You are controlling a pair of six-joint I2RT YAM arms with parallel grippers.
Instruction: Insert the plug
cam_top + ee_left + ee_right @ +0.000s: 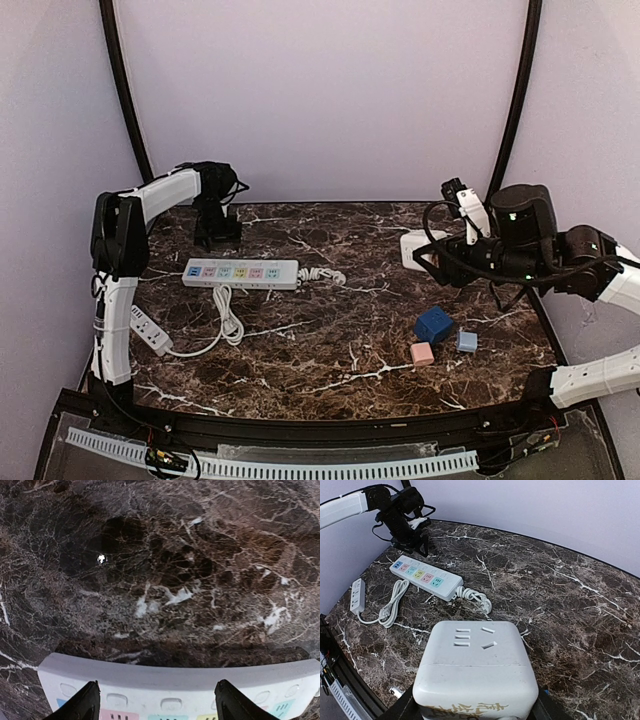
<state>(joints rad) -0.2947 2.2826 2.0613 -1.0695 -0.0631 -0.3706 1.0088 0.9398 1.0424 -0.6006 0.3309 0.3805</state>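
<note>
The plug (475, 665) is a white cube adapter with socket slots on its top face. My right gripper (475, 706) is shut on it, holding it above the table's right side (418, 247). A white power strip (240, 273) with coloured sockets lies flat at the left middle, also seen in the right wrist view (422, 575). Just above the strip's far edge (180, 680) my left gripper (157, 705) stands open, fingers (82, 705) wide apart with nothing between them.
A small white strip (150, 330) and a coiled white cable (228, 320) lie at the front left. The power strip's bundled cord (325, 275) trails off its right end. A blue cube (433, 324), a pink cube (422, 352) and a light-blue cube (467, 341) sit front right.
</note>
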